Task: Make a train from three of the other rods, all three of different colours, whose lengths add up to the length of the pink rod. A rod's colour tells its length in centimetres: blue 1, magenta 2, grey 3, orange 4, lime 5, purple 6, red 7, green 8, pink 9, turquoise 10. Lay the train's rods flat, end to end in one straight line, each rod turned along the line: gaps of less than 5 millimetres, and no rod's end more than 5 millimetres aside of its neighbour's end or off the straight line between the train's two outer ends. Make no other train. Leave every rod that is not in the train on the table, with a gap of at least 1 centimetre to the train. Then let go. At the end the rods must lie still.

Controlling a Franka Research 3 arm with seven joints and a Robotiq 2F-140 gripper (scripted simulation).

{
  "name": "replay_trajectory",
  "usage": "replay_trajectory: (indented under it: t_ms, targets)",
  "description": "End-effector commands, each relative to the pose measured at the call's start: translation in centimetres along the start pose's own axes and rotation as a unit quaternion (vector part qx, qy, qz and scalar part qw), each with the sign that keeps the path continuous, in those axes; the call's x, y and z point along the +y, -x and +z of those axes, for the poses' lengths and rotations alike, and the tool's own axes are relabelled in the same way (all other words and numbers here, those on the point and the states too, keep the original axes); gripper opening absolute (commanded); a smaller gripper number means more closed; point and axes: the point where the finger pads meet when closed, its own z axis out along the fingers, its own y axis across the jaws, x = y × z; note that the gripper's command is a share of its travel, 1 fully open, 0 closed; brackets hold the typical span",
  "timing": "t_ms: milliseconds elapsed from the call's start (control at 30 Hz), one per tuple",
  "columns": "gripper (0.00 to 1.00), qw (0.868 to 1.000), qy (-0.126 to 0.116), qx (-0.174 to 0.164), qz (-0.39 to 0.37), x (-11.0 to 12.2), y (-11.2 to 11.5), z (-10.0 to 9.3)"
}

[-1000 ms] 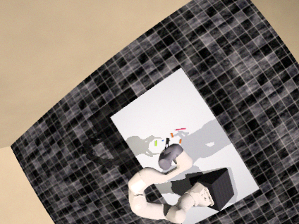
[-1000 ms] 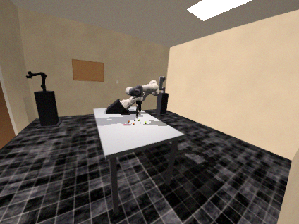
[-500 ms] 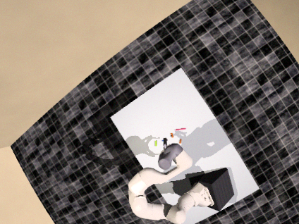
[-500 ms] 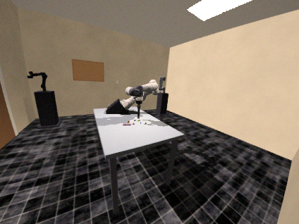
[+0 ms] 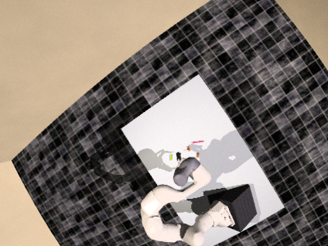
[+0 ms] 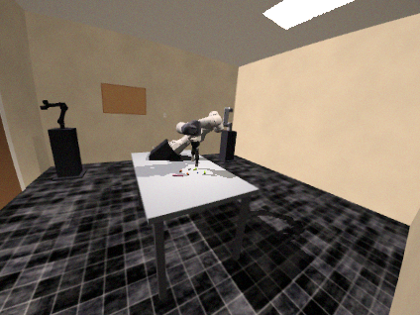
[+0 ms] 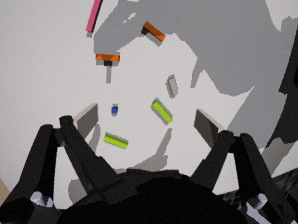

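Note:
My gripper [image 7: 147,115] [image 5: 178,156] [image 6: 196,161] is open and empty, hanging above a cluster of rods on the white table [image 5: 186,108] [image 6: 188,198] [image 7: 40,63]. In the wrist view a pink rod [image 7: 97,6] [image 5: 198,142] [image 6: 177,174] lies at the far left. Two orange rods [image 7: 153,31] [image 7: 107,59] lie nearer. A small grey rod [image 7: 172,86], a tiny blue rod [image 7: 115,110] and two lime rods [image 7: 161,111] [image 7: 116,140] lie between and just ahead of my fingers. All rods lie apart, none touching. One lime rod also shows in the top view [image 5: 170,156].
A dark wedge-shaped box [image 5: 236,205] [image 6: 163,150] sits at the robot's base on the table's end. A second arm on a black pedestal [image 6: 64,149] stands far off by the wall. The arm's shadow covers part of the table.

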Motion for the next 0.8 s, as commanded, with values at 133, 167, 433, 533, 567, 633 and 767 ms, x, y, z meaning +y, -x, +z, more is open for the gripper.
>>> replay_trajectory:
  t_ms: [133, 167, 433, 533, 567, 633, 767]
  targets:
    - [1.0, 0.995, -0.005, 0.002, -0.095, -0.11, -0.17, -0.02]
    - [1.0, 0.995, -0.005, 0.002, -0.095, -0.11, -0.17, -0.02]
    - [1.0, 0.995, -0.005, 0.002, -0.095, -0.11, -0.17, -0.02]
    - [1.0, 0.995, -0.005, 0.002, -0.095, -0.11, -0.17, -0.02]
    - [1.0, 0.995, -0.005, 0.002, -0.095, -0.11, -0.17, -0.02]
    - [1.0, 0.995, -0.005, 0.002, -0.095, -0.11, -0.17, -0.02]
    - [1.0, 0.995, -0.005, 0.002, -0.095, -0.11, -0.17, -0.02]
